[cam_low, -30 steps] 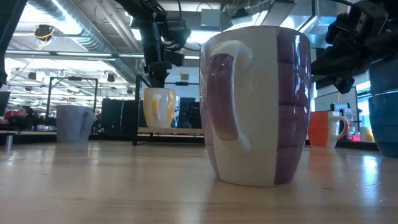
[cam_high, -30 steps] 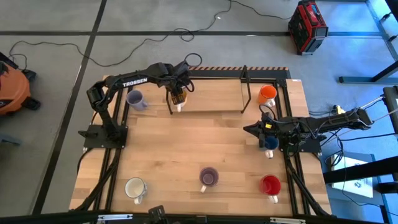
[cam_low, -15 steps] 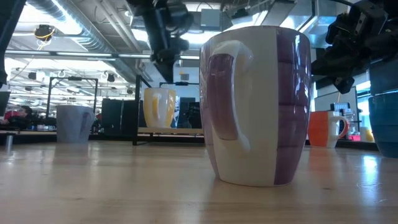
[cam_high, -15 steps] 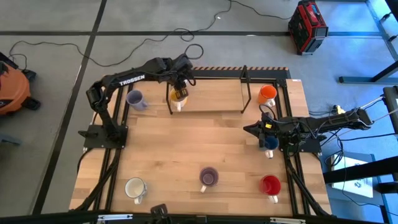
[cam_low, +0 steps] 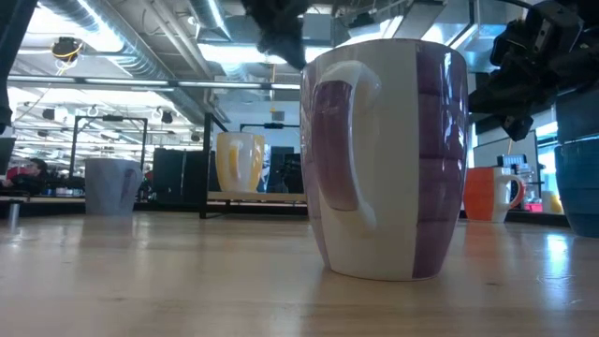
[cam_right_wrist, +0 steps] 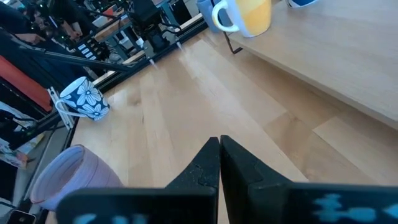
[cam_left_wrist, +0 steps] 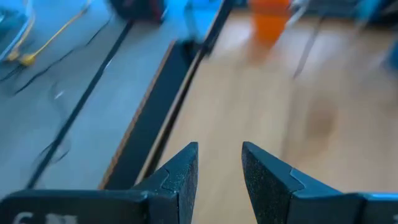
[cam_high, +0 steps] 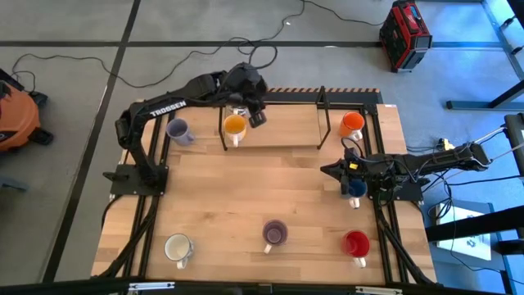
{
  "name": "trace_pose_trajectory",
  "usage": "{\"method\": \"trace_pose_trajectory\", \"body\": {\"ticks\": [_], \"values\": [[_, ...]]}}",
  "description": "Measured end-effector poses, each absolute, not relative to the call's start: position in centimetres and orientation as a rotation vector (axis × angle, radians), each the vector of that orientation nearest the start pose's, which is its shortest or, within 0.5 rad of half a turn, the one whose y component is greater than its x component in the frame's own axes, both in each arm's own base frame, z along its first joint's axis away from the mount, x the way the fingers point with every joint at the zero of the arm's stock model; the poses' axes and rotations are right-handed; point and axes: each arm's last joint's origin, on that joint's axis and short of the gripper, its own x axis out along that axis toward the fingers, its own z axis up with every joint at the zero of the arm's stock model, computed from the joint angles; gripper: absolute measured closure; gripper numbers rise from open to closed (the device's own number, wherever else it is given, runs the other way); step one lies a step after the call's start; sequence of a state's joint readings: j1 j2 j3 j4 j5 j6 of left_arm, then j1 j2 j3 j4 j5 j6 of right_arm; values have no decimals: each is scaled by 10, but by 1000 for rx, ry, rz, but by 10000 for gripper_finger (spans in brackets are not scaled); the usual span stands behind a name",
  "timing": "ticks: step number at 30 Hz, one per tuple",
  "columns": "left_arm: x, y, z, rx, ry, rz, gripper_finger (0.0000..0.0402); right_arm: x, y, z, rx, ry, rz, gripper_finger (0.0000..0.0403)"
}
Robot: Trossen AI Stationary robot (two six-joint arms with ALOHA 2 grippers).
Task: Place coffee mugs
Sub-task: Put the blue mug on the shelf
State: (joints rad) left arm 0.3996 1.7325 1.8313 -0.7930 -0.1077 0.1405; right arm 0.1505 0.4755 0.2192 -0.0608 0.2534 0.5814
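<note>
The yellow-orange mug [cam_high: 234, 124] stands upright on its base at the left end of the raised wooden shelf [cam_high: 282, 127]; it also shows in the low view [cam_low: 239, 161]. My left gripper [cam_high: 257, 117] is open and empty, above the shelf just right of that mug; its own view [cam_left_wrist: 219, 165] shows the gap between the fingers. My right gripper [cam_high: 326, 170] is shut and empty near the table's right side, beside the blue mug [cam_high: 356, 188]. The orange mug [cam_high: 352, 123] stands at the far right, and the grey-lavender mug [cam_high: 178, 129] at the far left.
The purple mug [cam_high: 274, 233], the red mug [cam_high: 356, 243] and a white mug [cam_high: 178, 247] stand along the near edge. The purple mug fills the middle of the low view [cam_low: 388, 159]. Bare wood lies in the table's middle [cam_high: 262, 184].
My left gripper has gone up from the yellow-orange mug and toward the table's right edge. The mug has stayed upright on the shelf.
</note>
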Motion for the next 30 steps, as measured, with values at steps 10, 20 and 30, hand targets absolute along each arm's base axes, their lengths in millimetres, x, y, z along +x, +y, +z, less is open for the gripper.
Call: {"method": "trace_pose_trajectory", "body": {"ticks": [10, 20, 30], "values": [[366, 91, 381, 25, 694, 318, 300, 129, 14, 196, 450, 284, -125, 400], [371, 23, 353, 29, 778, 186, 307, 153, 20, 227, 414, 342, -25, 400], [297, 6, 351, -46, 659, 207, 307, 198, 28, 257, 369, 662, -84, 400]]}}
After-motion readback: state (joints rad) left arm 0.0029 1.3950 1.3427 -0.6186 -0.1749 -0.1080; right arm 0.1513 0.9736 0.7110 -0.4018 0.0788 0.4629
